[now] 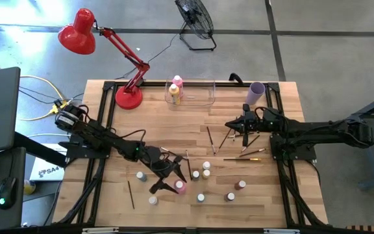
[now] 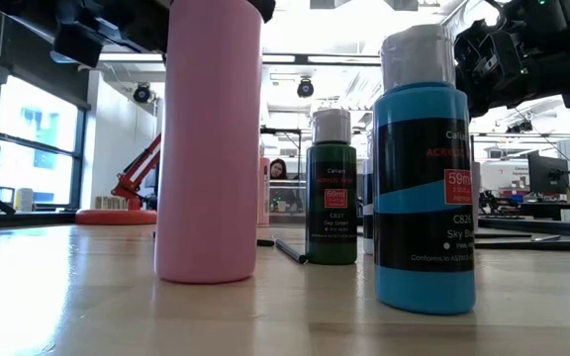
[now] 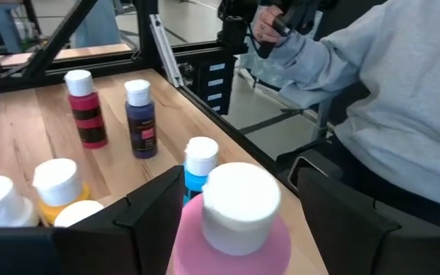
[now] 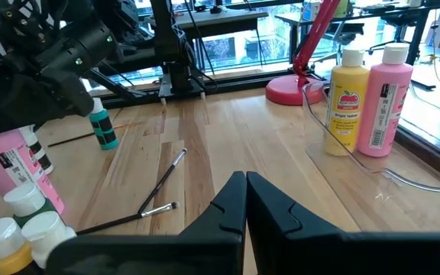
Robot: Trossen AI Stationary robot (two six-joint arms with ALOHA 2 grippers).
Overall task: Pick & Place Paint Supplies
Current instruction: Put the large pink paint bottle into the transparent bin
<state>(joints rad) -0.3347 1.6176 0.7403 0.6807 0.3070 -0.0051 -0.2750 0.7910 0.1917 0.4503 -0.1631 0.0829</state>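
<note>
**Left gripper straddling pink bottle — right gripper pressed together over brushes**

Left gripper [image 1: 172, 179]: lower centre of the high view, fingers spread wide on either side of a tall pink paint bottle with a white cap [image 1: 180, 187]. The left wrist view shows the dark fingers [image 3: 147, 221] flanking the bottle's cap; whether they touch the bottle I cannot tell. The bottle stands upright on the light wooden surface [image 1: 109, 195].

Right gripper [image 1: 241, 125]: right of centre in the high view, fingers pressed together, nothing between them. It sits over a scatter of thin dark-and-wood paintbrushes [image 1: 242, 156] lying flat on the surface.

Clear plastic rectangular bin [image 1: 200, 96]: upper centre of the high view. Inside stand a yellow paint bottle [image 4: 347, 100] and a second pink paint bottle [image 4: 382, 99], side by side and upright.

Tiny white-capped bottles: loose cluster in the lower centre of the high view, just right of the left gripper — among them a red one [image 3: 85, 108], a dark blue one [image 3: 140, 118], a sky-blue one [image 2: 424, 173] and a dark green one [image 2: 332, 188]. A teal one [image 1: 141, 175] stands apart, left of the gripper.

Lilac cup [image 1: 256, 93]: upper right of the surface, near the bin. Red desk lamp [image 1: 109, 55]: upper left.

A person in a grey sleeve [image 3: 388, 92] shows beyond the surface edge in the left wrist view.
</note>
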